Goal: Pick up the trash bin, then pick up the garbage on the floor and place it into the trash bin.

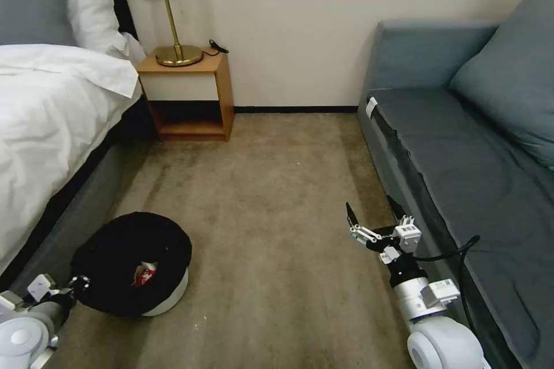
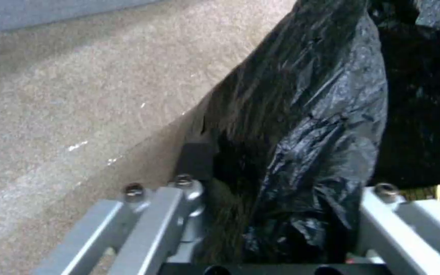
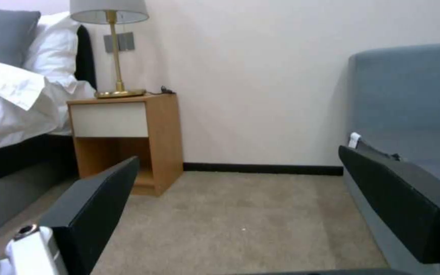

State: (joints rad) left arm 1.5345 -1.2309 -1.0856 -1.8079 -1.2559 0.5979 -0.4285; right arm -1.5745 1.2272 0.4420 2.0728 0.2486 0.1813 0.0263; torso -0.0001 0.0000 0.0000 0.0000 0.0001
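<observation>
The trash bin [image 1: 167,300], white with a crinkly black bag [image 2: 327,126], is at the lower left beside the bed. My left gripper [image 1: 78,287] is opening at its near rim, and the bag is bunched between the fingers [image 2: 197,160]. Garbage lies inside the bin, with a red-white packet [image 1: 146,274] showing in the opening. My right gripper [image 1: 372,214] hangs open and holds nothing above the carpet, close to the sofa's front. Its two black pads [image 3: 95,214] stand wide apart.
A bed with a white duvet [image 1: 46,121] runs along the left. A wooden nightstand [image 1: 190,92] with a brass lamp [image 1: 173,40] stands at the far wall. A blue-grey sofa [image 1: 473,161] is on the right. Bare tan carpet [image 1: 277,213] lies between them.
</observation>
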